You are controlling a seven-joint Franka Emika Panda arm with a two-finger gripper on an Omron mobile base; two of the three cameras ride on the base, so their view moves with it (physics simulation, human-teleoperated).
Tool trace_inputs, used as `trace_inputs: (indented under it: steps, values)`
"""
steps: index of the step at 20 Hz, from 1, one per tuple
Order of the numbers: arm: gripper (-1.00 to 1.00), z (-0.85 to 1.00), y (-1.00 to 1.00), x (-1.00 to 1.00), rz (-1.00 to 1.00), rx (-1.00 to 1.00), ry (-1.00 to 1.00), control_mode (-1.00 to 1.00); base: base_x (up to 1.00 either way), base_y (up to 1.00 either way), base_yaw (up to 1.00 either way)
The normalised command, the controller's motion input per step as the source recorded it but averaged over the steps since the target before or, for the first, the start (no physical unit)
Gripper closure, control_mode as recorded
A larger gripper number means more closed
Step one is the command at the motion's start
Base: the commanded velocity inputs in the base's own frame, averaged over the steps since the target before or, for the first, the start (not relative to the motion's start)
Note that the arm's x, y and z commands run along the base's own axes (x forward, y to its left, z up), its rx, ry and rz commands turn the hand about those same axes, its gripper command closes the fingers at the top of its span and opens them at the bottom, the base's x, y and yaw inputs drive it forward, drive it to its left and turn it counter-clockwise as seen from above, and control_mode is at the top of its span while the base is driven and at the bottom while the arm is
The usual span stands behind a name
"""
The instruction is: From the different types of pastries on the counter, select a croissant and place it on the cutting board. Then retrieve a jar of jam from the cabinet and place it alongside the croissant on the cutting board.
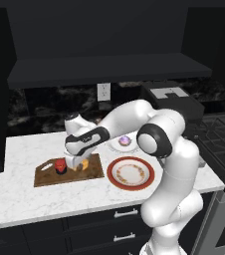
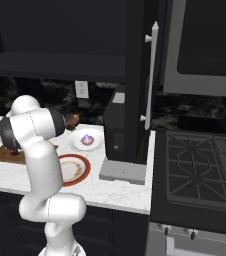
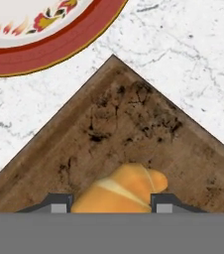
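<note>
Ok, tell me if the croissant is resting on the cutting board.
Touching. In the hand view the croissant lies flat on the cutting board, between the fingers, with no gap or shadow under it.

We see flat, even rendered light: the white bench (image 1: 15,199) reads bright, the cabinets (image 1: 104,45) above sit near-black. Shadows are faint, glare nil; all 3 views look coarse and slightly soft.

golden croissant (image 3: 121,191); brown cutting board (image 3: 134,124); red jar (image 1: 60,166); red-rimmed floral plate (image 1: 131,174); white grey-veined counter (image 1: 30,196).
</note>
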Motion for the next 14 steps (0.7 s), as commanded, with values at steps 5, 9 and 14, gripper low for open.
trace_inputs:
  steps: [5, 9, 14]
  values:
    - [-1.0, -0.28, 0.0, 0.04, 0.0, 0.0, -0.06, -1.0, 0.0, 0.0, 0.0]
    - [-1.0, -0.11, 0.0, 0.03, 0.0, 0.0, -0.02, -1.0, 0.0, 0.0, 0.0]
    - [-1.0, 0.31, 0.0, 0.0, 0.0, 0.05, 0.06, -1.0, 0.0, 0.0, 0.0]
